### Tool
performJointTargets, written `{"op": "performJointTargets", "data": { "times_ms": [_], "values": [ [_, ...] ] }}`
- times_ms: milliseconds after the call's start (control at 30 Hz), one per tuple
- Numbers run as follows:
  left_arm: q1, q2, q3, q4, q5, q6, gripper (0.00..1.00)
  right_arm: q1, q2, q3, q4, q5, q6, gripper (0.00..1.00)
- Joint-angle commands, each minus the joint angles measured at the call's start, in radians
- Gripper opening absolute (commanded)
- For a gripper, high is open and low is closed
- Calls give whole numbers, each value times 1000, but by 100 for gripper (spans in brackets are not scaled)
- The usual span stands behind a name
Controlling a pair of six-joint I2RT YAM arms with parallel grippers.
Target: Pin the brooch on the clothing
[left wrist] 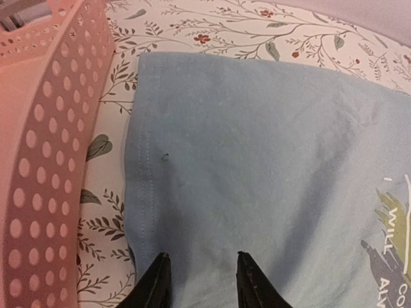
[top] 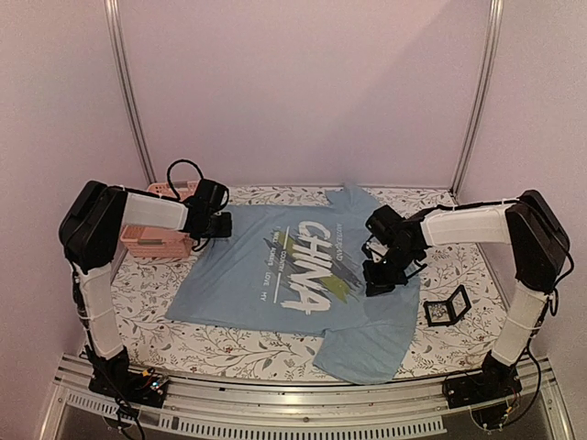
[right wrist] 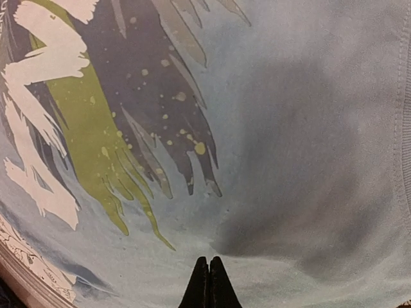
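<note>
One light blue T-shirt point(top: 266, 275), printed "CHINA" in white with grey and yellow-green streaks, lies flat, print up, mid-tabletop point(top: 459, 266) on the floral cover; its near sleeve is spread out toward the near edge.
One pink perforated basket point(top: 156, 240) stands just beside the shirt's bottom hem.
One small black open-frame box point(top: 448, 307) sits on the tabletop to the right of the shirt, apart from it.
Two arms reach in from the sides.
Left fingers point(left wrist: 160, 285): apart, nothing between them, over the shirt's body near its stitched hem, next to the basket.
Right fingers point(right wrist: 201, 289): tips pressed together, over plain blue cloth just beside the grey streaks; contact with the cloth cannot be told.
Brooch: too small to make out in any view.
</note>
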Motion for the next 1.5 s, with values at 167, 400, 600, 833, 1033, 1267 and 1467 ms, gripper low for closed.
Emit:
{"op": "performJointTargets", "data": {
  "times_ms": [167, 400, 600, 833, 1033, 1267, 1467],
  "values": [
    [9, 143, 55, -80, -11, -83, 33, -16, 70, -84, -6, 69, 26, 0],
    [20, 133, 29, -95, -69, -78, 32, -41, 13, -154, -14, 69, 34, 0],
    [32, 109, 15, -89, -118, -47, 33, -51, -6, -124, -47, 82, 15, 0],
    [28, 60, 31, -70, -123, 5, 34, -49, -44, -34, -101, 81, -26, 3],
    [-28, -13, 21, -26, -155, 61, 36, -69, -116, 7, -192, 231, 18, 13],
    [-119, -117, -45, 120, -78, 105, 60, -147, -200, -102, -270, 378, 173, 30],
    [-143, -153, -63, 167, -4, 131, 70, -183, -212, -163, -290, 435, 234, 34]
  ]
}}
